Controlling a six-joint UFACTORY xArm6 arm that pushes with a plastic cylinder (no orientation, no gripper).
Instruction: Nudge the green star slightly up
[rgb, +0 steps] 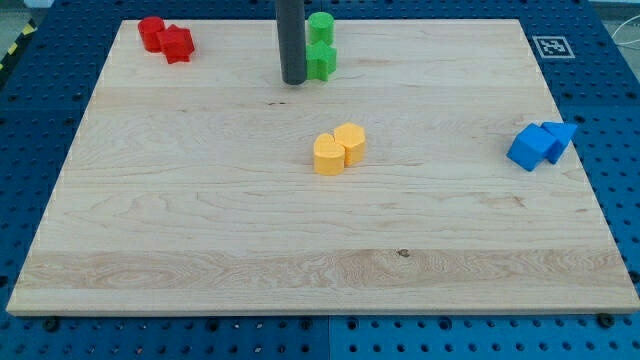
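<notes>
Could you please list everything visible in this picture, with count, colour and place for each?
Wooden board: one, light wood, fills most of the view.
Red blocks: two, touching, at the board's top left corner; shapes unclear.
Green blocks: two, one above the other, at the top edge near the middle; the lower looks like the green star.
Yellow blocks: two, touching, near the board's middle.
Blue blocks: two, touching, at the view's right edge of the board.
Marker tag: one, black and white, top right corner.
Blue pegboard table: one, around the board.
My tip: one, dark rod, just left of the green star.
</notes>
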